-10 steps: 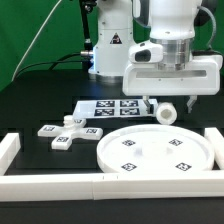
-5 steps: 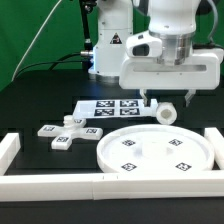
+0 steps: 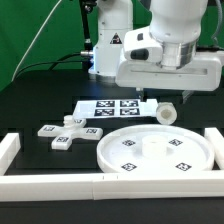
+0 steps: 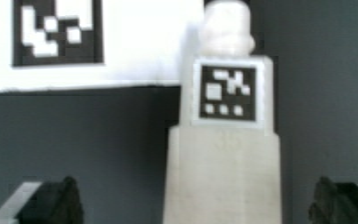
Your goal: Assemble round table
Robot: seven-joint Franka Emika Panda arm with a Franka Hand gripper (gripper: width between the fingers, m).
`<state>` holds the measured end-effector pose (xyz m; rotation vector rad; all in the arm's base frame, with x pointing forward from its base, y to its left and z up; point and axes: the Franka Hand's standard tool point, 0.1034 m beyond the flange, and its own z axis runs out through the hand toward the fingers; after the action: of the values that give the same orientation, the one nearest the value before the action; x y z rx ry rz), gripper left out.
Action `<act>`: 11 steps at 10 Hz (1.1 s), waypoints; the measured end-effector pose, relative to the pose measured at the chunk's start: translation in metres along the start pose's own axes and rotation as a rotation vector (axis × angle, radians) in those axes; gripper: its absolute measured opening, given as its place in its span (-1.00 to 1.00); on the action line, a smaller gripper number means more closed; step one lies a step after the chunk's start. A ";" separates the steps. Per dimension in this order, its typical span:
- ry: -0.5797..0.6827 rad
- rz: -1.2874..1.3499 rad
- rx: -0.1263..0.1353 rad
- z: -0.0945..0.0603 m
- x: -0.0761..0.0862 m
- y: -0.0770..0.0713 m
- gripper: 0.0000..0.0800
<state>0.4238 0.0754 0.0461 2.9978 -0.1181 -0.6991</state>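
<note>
Starting nearest the exterior camera, the top (image 3: 155, 150) lies flat inside the rails (image 3: 50, 182), with the base (image 3: 68, 131) to the exterior view's left. Just beyond the top the leg (image 4: 224, 170) lies on its side, the gripper (image 4: 190, 205) hovering over it, fingers (image 4: 43, 203) spread wide and holding nothing. The leg looks off-centre between them, so one finger could touch first and roll it toward the marker board (image 3: 112, 106) to its left.

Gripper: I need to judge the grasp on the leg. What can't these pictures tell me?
Exterior view: the gripper's fingers show below its housing, but their height over the leg is unclear.
Wrist view: the fingertips are dark, blurred and cut off by the picture's edge.
</note>
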 end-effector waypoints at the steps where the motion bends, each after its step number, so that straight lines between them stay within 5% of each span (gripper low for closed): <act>1: -0.071 0.019 -0.007 -0.006 0.009 0.007 0.62; 4: -0.187 0.064 -0.006 -0.021 0.030 -0.007 0.62; 6: -0.195 0.105 0.011 -0.020 0.029 -0.021 0.62; 11: -0.254 0.071 0.006 -0.017 0.023 -0.012 0.62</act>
<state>0.4531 0.0863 0.0503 2.8792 -0.2371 -1.0697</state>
